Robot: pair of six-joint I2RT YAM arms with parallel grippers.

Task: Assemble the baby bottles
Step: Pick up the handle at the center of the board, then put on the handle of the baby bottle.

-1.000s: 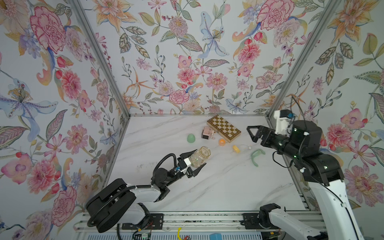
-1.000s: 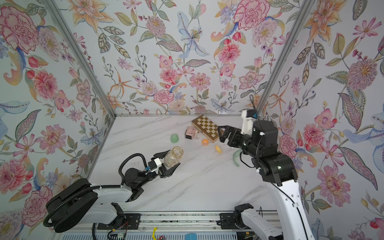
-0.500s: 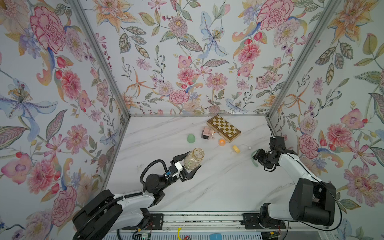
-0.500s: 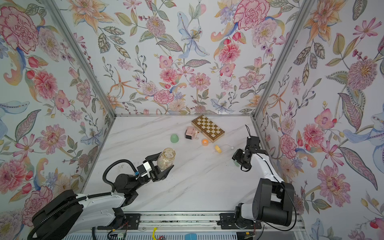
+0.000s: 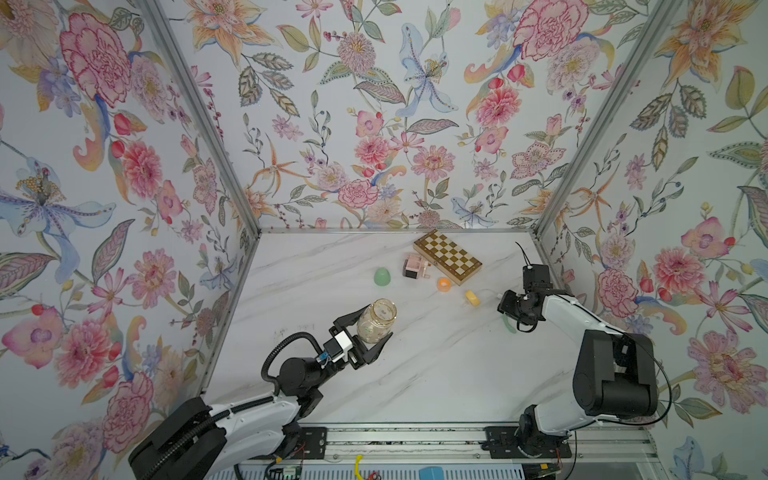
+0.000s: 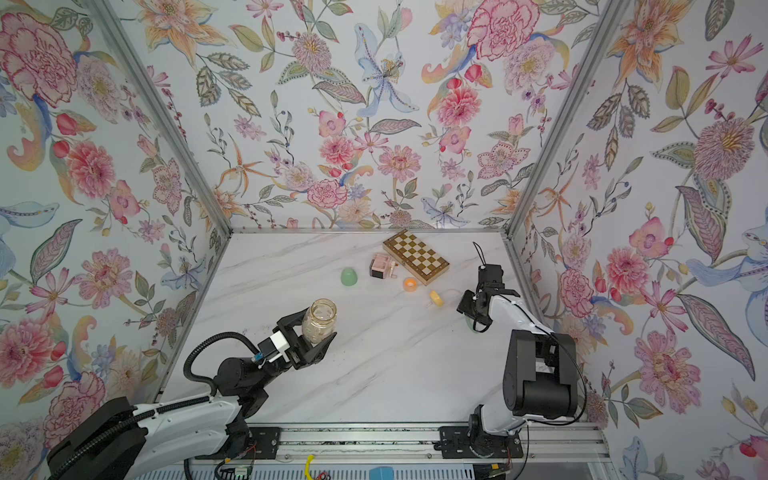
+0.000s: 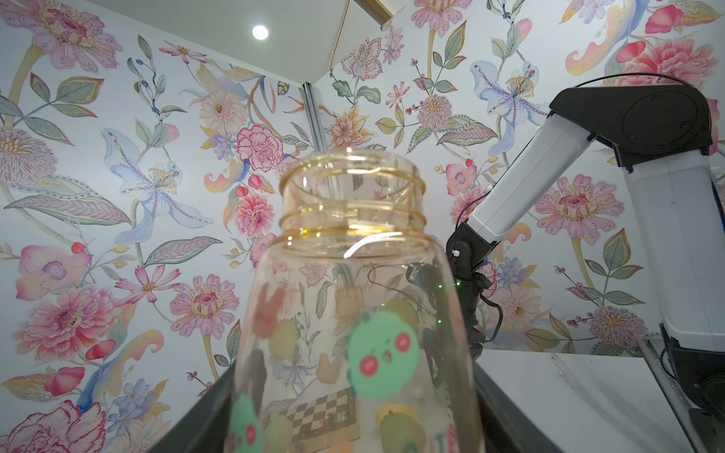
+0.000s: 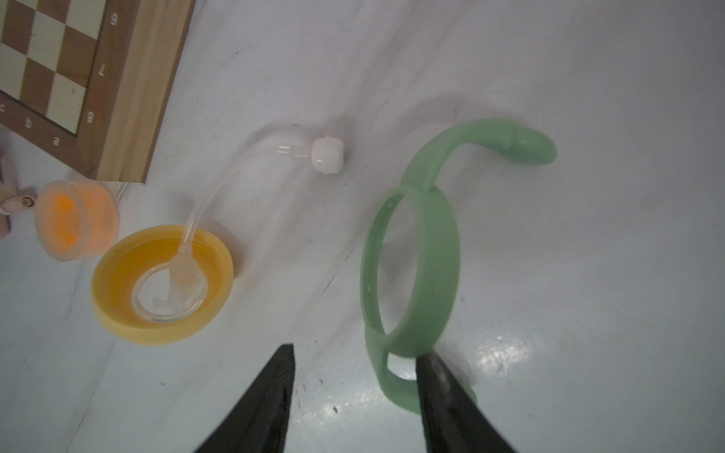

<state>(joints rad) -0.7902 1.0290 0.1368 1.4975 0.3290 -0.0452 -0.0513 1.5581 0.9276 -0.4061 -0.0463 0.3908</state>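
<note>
Left gripper grips the bottle; right gripper, jaws apart at the collar by the table's right edge, should next close on it.

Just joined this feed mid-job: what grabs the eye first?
The loud floral wallpaper on every wall. Then the clear bottle, uncapped, held mouth-up by the left end effector near mid-table. By the right wall, the right end effector stands open at the mint-green collar.
</note>
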